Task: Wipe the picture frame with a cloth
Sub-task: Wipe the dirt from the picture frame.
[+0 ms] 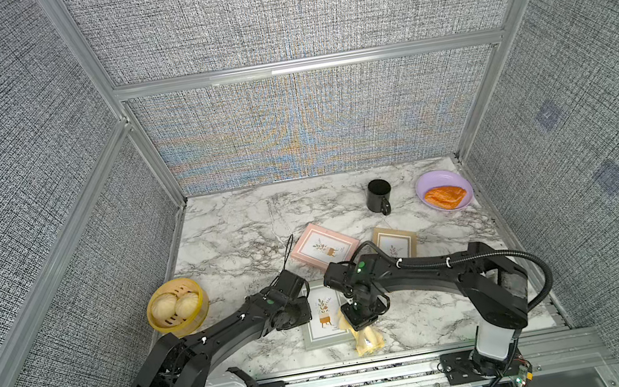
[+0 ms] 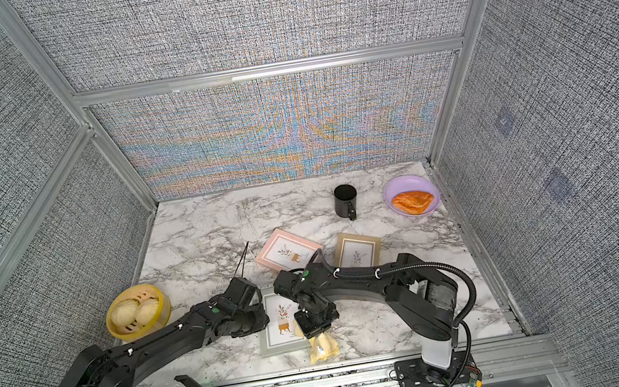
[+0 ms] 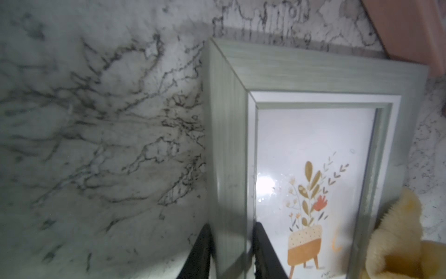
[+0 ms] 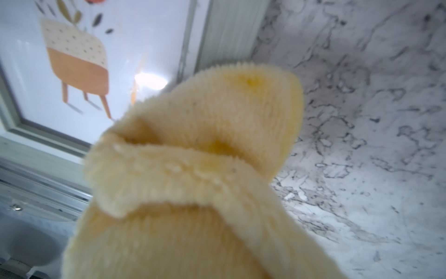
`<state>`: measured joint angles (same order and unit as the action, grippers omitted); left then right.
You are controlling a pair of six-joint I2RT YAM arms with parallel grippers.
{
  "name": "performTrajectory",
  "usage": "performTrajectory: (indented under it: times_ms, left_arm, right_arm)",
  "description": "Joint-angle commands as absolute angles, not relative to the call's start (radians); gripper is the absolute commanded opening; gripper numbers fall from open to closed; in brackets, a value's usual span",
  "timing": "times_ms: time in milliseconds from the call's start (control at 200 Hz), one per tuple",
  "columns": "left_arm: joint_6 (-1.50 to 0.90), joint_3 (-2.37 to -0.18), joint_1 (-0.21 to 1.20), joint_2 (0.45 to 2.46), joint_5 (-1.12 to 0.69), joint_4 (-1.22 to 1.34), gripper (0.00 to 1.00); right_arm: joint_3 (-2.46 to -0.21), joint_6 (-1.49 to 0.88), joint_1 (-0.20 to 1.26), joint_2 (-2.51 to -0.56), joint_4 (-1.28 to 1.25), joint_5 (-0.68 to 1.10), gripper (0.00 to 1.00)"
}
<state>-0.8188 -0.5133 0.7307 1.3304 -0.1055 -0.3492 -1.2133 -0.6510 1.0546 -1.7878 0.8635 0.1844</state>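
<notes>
The grey-green picture frame (image 1: 323, 314) (image 2: 281, 321) with a potted-plant print lies flat near the table's front edge. My left gripper (image 1: 302, 309) (image 3: 232, 251) is shut on its left side rail, one black finger (image 3: 200, 253) outside the rail and one on the glass side. My right gripper (image 1: 359, 318) (image 2: 314, 323) hovers over the frame's right edge, shut on the pale-yellow cloth (image 1: 369, 341) (image 2: 324, 348). The cloth (image 4: 193, 169) hangs bunched below it over the frame's near right corner and hides the right fingers. It also shows beside the frame (image 3: 313, 79) as a yellow fold (image 3: 400, 241).
A pink frame (image 1: 325, 247) and a tan frame (image 1: 395, 242) lie just behind the arms. A black mug (image 1: 379, 196) and a purple plate (image 1: 429, 177) with an orange pastry stand at the back right. A yellow steamer basket (image 1: 202, 304) with buns stands at the left.
</notes>
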Motion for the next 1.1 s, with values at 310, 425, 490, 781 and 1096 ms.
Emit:
performTrajectory:
  times_ms: [310,425,490,781,1096]
  left_arm:
    - [-0.898,-0.462,0.739,1.329,-0.171,-0.636,0.00]
    - [-0.923,-0.468,0.743,1.339,-0.195,-0.605,0.00]
    - [-0.940,-0.470,0.753,1.351,-0.198,-0.586,0.00]
    - [-1.000,-0.464,0.800,1.377,-0.199,-0.547,0.00]
    - [-1.038,-0.467,0.808,1.391,-0.205,-0.521,0.00]
  right_arm:
    - [-1.166,-0.861,1.122,-1.734,0.721,0.125,0.00]
    - [-1.103,-0.875,1.094,-1.707,0.660,0.124,0.00]
    - [-1.097,-0.878,1.091,-1.711,0.628,0.135,0.00]
    - [-1.186,-0.895,1.144,-1.811,0.550,0.189,0.00]
    - [-1.117,-0.913,1.118,-1.773,0.589,0.154,0.00]
